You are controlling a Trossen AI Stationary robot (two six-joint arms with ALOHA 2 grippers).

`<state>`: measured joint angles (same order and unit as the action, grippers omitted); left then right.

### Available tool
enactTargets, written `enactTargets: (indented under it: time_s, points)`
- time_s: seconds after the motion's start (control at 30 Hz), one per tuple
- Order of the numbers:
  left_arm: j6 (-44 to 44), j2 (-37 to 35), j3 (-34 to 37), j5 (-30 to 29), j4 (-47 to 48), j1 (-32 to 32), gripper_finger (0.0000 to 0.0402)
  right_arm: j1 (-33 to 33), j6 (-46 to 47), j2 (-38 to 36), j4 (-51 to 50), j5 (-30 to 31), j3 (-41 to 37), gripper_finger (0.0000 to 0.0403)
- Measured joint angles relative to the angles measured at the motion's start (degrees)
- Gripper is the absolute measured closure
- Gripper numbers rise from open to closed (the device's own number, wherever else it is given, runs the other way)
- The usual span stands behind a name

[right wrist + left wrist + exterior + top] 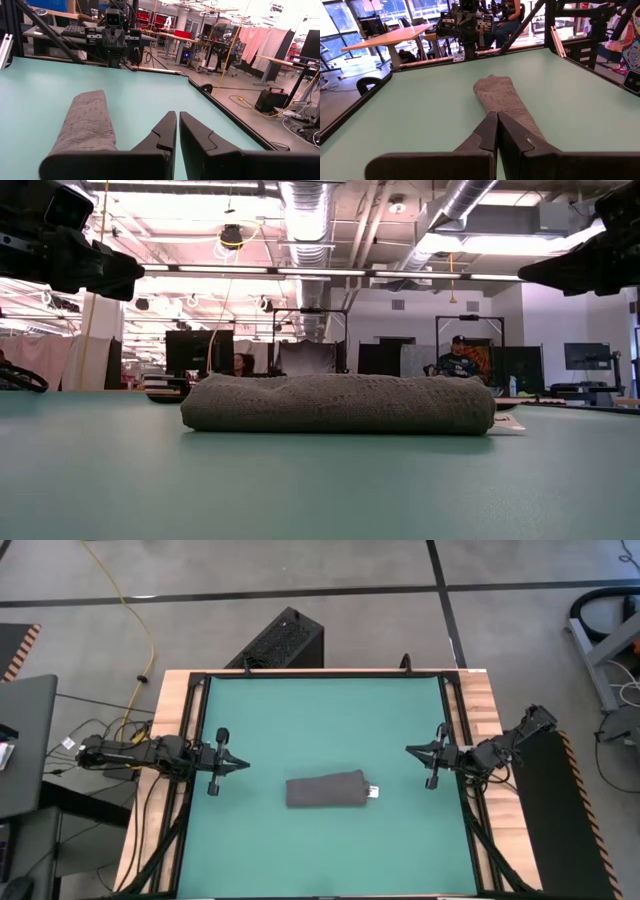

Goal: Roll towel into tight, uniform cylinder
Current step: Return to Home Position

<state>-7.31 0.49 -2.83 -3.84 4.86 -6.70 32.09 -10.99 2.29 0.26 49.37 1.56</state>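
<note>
Towel (pixel 326 790): dark grey, rolled into a short cylinder, lying on the green mat (pixel 320 710) a little below centre in the high view, between the two arms.
Tag: small white tag (pixel 372 792) at the roll's right end.
Left gripper (pixel 243 764): over the mat's left side, well apart from the roll, fingers pressed together, empty.
Right gripper (pixel 409 749): over the mat's right side, apart from the roll, fingers together, empty.

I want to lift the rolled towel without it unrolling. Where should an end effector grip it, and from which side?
Probably mid-length on the towel, from straight above, pinching across its short width. It lies as a long, low roll with both long sides clear, so a middle pinch should clamp the layers; an end grip may let it sag.
</note>
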Motion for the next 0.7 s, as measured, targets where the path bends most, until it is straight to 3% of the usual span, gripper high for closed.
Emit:
enactTargets:
  time_s: [0.7]
  points:
    - [0.02, 0.87, 0.0, 0.0, 0.0, -0.02, 0.0401, -0.01, 0.0, 0.0, 0.0, 0.02, 0.0, 0.0356]
